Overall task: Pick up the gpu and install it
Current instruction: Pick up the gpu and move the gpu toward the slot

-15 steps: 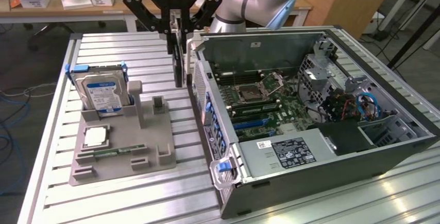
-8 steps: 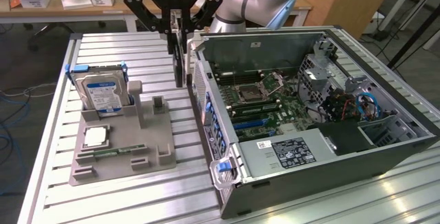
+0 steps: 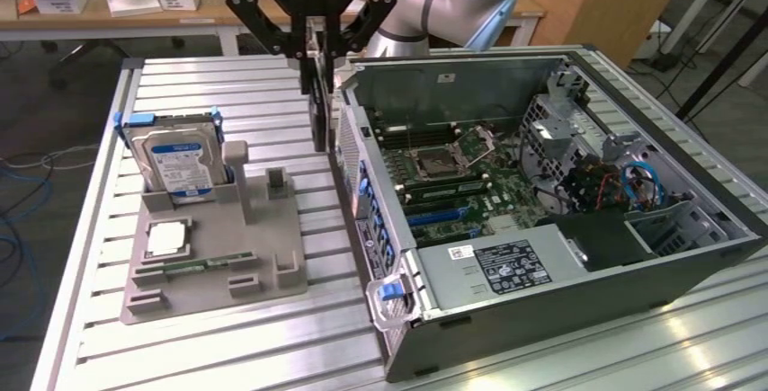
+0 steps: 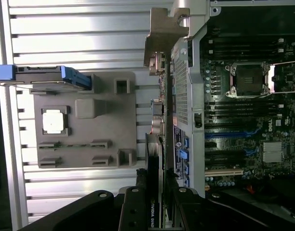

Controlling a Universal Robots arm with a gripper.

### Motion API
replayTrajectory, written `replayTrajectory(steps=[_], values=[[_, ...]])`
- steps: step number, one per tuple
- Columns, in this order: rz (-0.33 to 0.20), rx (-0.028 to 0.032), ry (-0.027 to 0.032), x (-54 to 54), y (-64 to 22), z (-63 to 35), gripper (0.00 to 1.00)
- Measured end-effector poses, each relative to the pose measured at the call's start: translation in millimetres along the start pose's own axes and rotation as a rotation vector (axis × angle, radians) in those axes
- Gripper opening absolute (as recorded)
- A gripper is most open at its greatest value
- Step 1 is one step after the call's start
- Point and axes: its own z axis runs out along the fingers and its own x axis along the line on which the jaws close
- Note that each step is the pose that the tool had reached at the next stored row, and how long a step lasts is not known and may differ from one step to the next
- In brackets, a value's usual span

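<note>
Exterior view: downward-pointing end effector [image 3: 320,51] around gpu [image 3: 319,112]

ROBOTIQ is printed on the claw [image 3: 319,72], NVIDIA QUAD along the gpu [image 4: 154,168].

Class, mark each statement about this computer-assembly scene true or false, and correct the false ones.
1. The pincer grips the gpu. True.
2. The gpu is seated inside the computer case. False: it hangs on edge outside the case, beside its wall.
3. The hard drive lies flat on the table. False: it stands upright in the grey holder.
4. The case is open, showing the motherboard. True.
</note>
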Motion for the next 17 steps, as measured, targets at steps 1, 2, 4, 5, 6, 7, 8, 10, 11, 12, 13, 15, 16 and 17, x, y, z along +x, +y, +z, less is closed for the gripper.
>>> replayTrajectory(steps=[1, 2, 4, 5, 6, 7, 8, 10, 11, 12, 13, 15, 16, 17], values=[[0.000, 0.0001, 0.0001, -1.2, 0.1, 0.0, 0.26], [0.000, 0.0001, 0.0001, -2.3, 0.2, 0.0, 0.26], [0.000, 0.0000, 0.0000, -4.2, 0.3, 0.1, 0.26], [0.000, 0.0000, 0.0000, -4.9, 0.3, 0.1, 0.26], [0.000, 0.0001, 0.0000, -5.5, 0.4, 0.2, 0.26], [0.000, 0.0000, 0.0000, -6.2, 0.4, 0.2, 0.26], [0.000, 0.0001, 0.0000, -6.8, 0.5, 0.2, 0.26], [0.000, 0.0000, 0.0000, -8.0, 0.5, 0.3, 0.26], [0.000, 0.0001, 0.0000, -8.5, 0.5, 0.3, 0.26], [0.000, 0.0001, 0.0001, -9.0, 0.6, 0.3, 0.26], [0.000, 0.0001, 0.0001, -9.5, 0.6, 0.3, 0.26], [0.000, 0.0001, 0.0001, -10.3, 0.7, 0.4, 0.26], [0.000, 0.0001, 0.0001, -10.8, 0.7, 0.4, 0.26], [0.000, 0.0001, 0.0001, -11.2, 0.7, 0.4, 0.26]])
